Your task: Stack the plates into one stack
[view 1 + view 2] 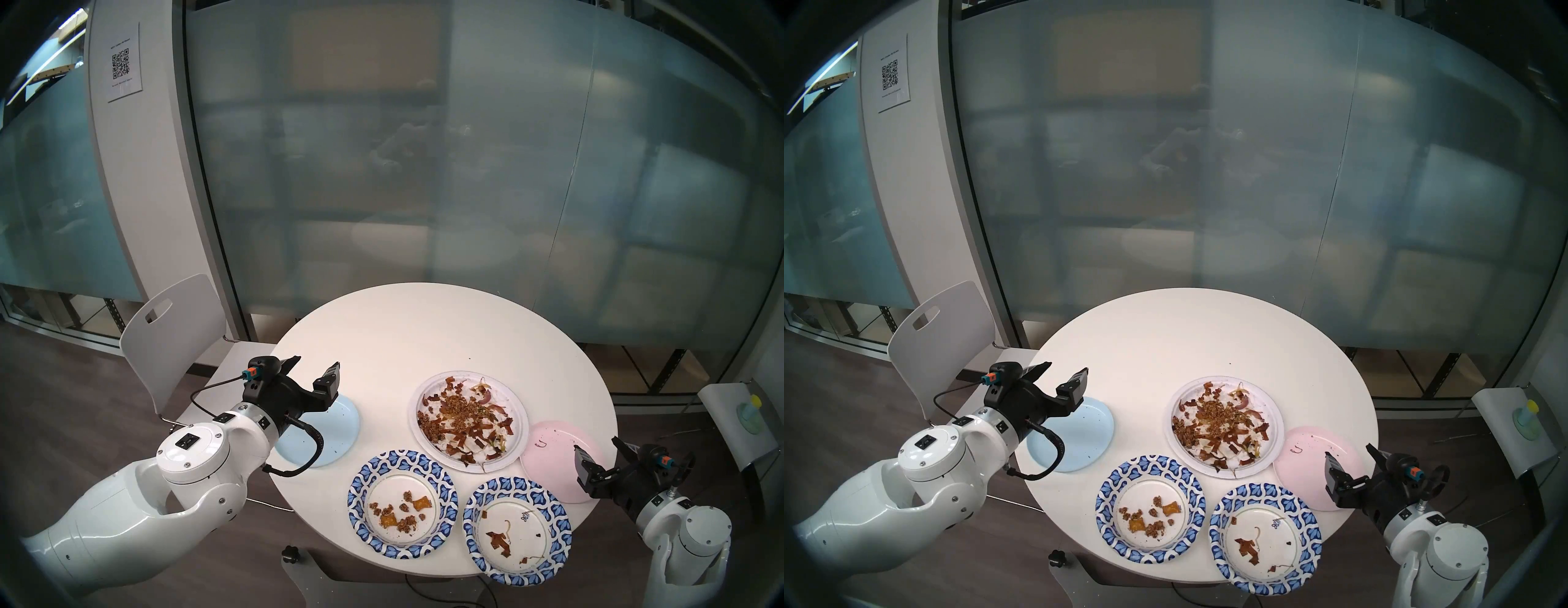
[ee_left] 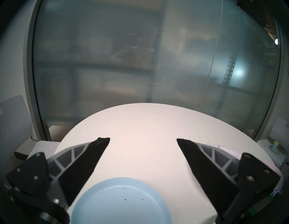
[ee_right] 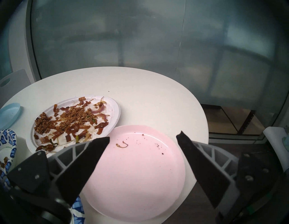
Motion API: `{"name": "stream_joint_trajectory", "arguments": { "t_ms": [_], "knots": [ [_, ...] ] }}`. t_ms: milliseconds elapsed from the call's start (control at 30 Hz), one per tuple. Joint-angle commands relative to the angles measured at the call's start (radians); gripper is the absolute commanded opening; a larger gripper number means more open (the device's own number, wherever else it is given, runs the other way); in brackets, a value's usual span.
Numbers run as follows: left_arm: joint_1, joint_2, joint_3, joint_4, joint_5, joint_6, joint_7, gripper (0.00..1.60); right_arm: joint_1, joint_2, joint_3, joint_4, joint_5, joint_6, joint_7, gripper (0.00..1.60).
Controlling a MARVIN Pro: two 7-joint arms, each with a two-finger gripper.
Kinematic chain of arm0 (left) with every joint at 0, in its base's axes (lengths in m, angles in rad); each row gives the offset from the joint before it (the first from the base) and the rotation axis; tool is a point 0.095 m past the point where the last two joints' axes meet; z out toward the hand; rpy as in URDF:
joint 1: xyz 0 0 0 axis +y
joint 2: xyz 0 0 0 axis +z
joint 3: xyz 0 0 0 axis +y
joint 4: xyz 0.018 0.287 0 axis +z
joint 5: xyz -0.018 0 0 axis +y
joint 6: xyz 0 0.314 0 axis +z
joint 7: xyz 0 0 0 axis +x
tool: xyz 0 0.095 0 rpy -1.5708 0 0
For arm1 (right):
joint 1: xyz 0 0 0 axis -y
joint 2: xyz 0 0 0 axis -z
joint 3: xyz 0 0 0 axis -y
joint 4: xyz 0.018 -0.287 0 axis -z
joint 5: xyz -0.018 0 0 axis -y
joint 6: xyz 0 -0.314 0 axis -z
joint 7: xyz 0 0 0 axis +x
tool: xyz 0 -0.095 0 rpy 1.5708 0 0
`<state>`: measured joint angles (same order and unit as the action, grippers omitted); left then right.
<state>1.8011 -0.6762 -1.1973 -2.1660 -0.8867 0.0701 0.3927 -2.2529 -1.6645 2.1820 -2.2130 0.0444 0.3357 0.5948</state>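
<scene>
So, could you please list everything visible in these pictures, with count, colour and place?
large paper plate: one, white, holding brown scraps, centre-right of table.
pink plate: one, right table edge, tucked under the large plate's rim.
light blue plate: one, left side of table.
patterned plates: two, blue-white rims, near edge, left one and right one.
table: one, round, white.
chairs: two, white, one left of table, one right of it.
left gripper: black, open, above the light blue plate.
right gripper: black, open, at the pink plate.
</scene>
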Motion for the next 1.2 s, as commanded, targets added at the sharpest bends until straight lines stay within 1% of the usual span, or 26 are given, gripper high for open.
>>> {"name": "stream_joint_trajectory", "arguments": {
  "t_ms": [0,333,500,600,900,1167],
  "knots": [
    [-0.004,0.001,-0.007,-0.013,0.002,-0.004,0.001,1.60,0.025,0.020,0.027,0.022,0.031,0.008,0.018,1.60],
    [-0.004,0.001,-0.006,-0.013,0.002,-0.004,0.001,1.60,0.091,0.069,0.062,0.108,0.043,0.033,0.030,1.60],
    [-0.004,0.001,-0.006,-0.013,0.001,-0.004,0.001,1.60,0.130,0.102,0.069,0.156,0.042,0.054,0.036,1.60],
    [-0.004,0.001,-0.006,-0.013,0.001,-0.004,0.001,1.60,0.152,0.115,0.073,0.182,0.053,0.066,0.046,1.60],
    [-0.004,0.002,-0.006,-0.013,0.001,-0.004,0.001,1.60,0.205,0.158,0.046,0.257,0.036,0.096,0.056,1.60],
    [-0.004,0.002,-0.006,-0.013,0.001,-0.004,0.001,1.60,0.234,0.184,0.036,0.303,0.013,0.109,0.042,1.60]
  ]
}}
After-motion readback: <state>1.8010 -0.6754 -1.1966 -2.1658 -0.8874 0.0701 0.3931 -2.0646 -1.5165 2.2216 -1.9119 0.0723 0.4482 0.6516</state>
